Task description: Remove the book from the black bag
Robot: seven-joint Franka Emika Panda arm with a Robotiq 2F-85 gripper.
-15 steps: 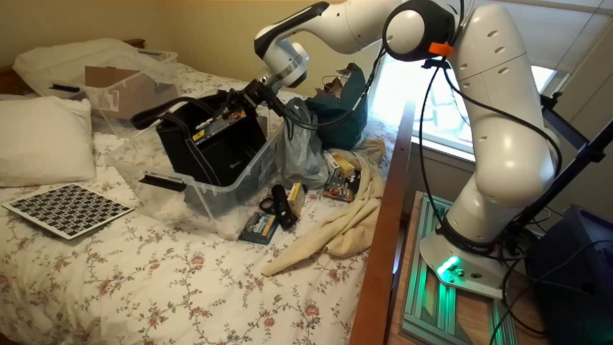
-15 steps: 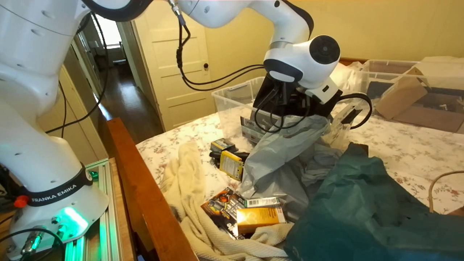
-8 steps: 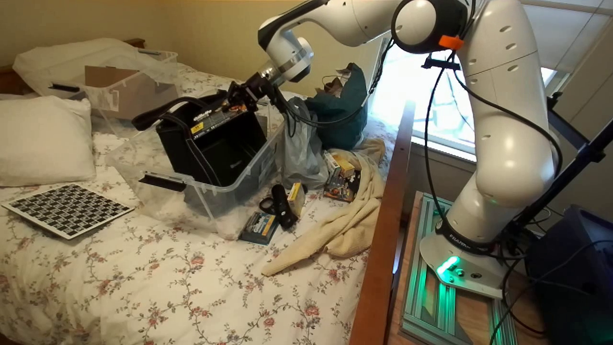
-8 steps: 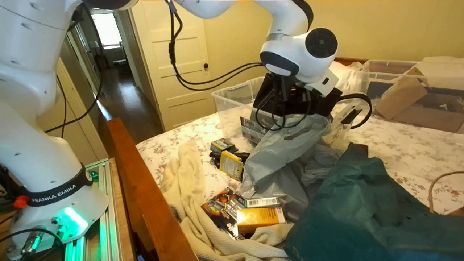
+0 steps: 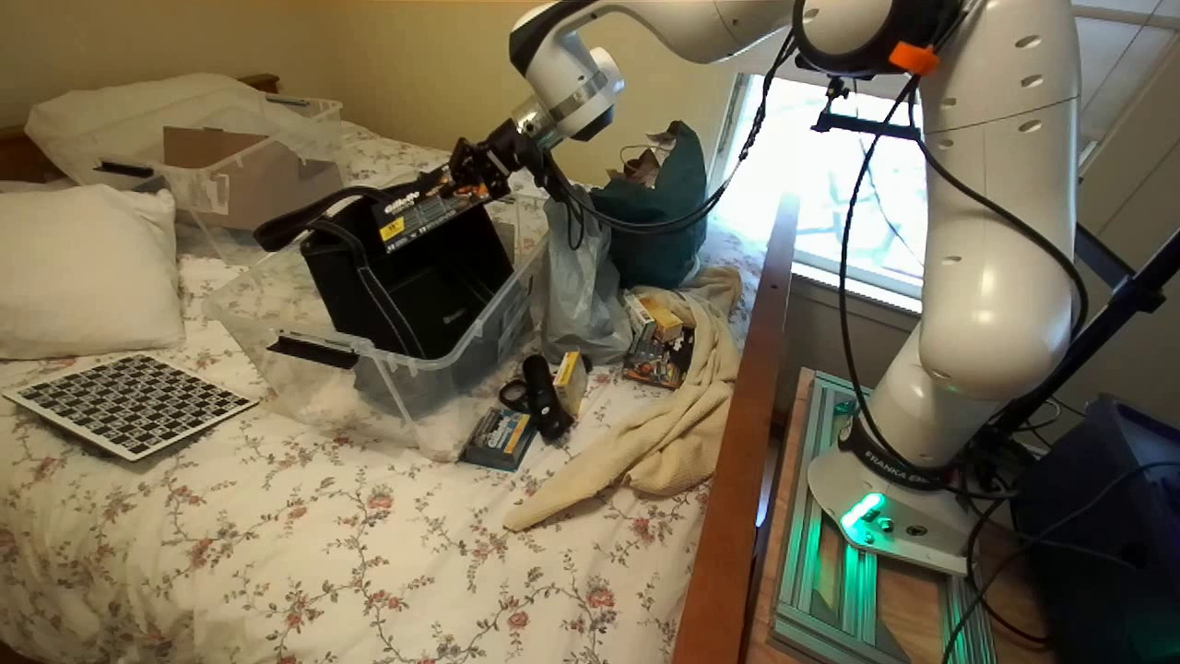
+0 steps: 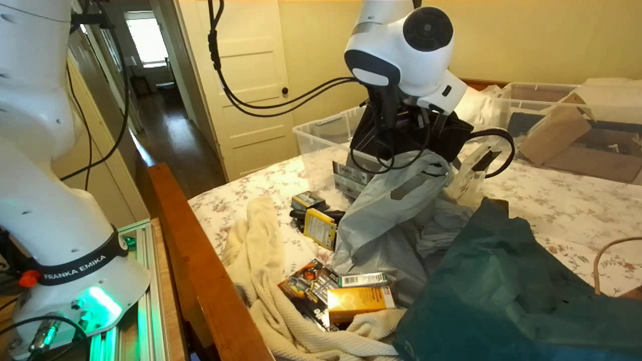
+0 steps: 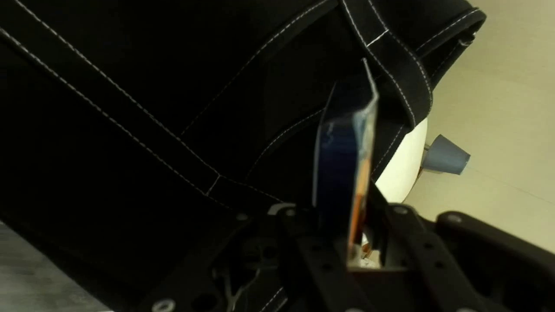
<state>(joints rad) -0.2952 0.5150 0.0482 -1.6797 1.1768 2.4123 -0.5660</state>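
Since half a second ago, the hand (image 5: 468, 172) is moving a little upward, and the printed package (image 5: 429, 217) (it is looking more like a box than a book) is rising with it. The hand is pinching this package at its upper end. It is hanging tilted over the mouth of the black bag (image 5: 341, 290); whether its lower edge is touching inside, one is not seeing clearly. The bag is standing in a clear bin (image 5: 419, 365).
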